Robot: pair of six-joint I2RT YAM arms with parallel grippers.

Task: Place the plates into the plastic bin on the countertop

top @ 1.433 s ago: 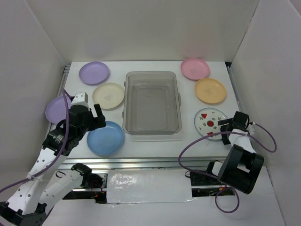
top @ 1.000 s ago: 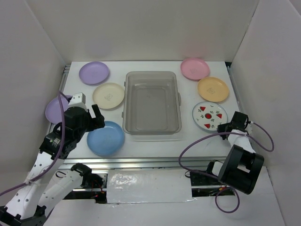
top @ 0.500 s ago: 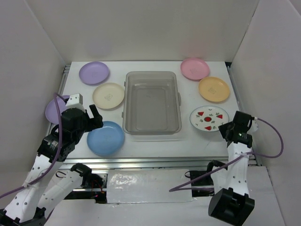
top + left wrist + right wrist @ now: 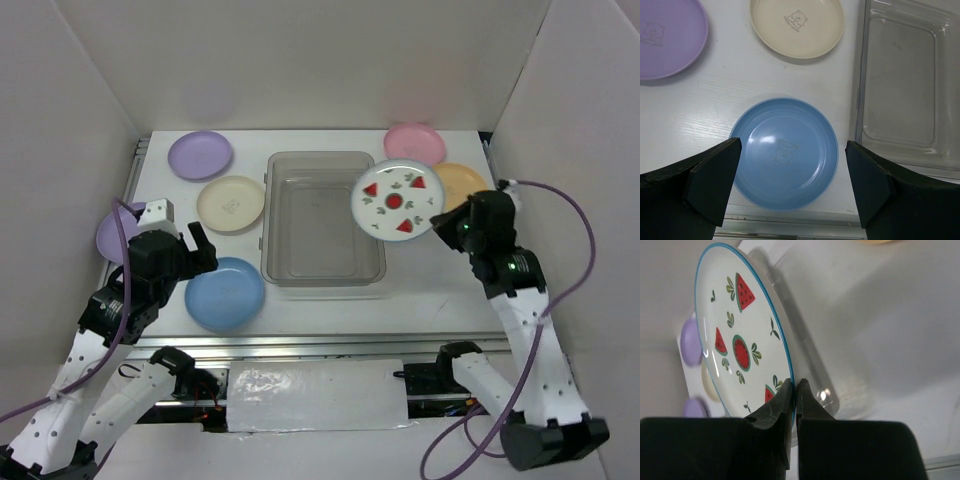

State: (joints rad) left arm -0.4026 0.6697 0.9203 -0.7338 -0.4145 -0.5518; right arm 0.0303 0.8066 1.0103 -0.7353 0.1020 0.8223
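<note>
White watermelon-print plate [image 4: 398, 200] was lifted off the countertop [image 4: 300, 305] and tilted above the right edge of the plastic bin [image 4: 322, 275]. The right gripper [image 4: 795, 390] pinched its rim, fingers closed. Left gripper [image 4: 792, 182] hung spread wide, holding nothing, over the blue plate [image 4: 784, 155] beside the bin.

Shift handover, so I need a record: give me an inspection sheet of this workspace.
Surface: white countertop, six plates lying on it.
Job's things: bin empty; printed plate held tilted near its right edge; blue plate, cream plate, two lilac plates left; pink plate, orange plate right.
Clutter: nothing seen.
Left end effector: open above blue plate.
Right end effector: shut on printed plate's rim.
Cables: purple cable looping off each arm.
Surroundings: white walls; metal rail in front.
</note>
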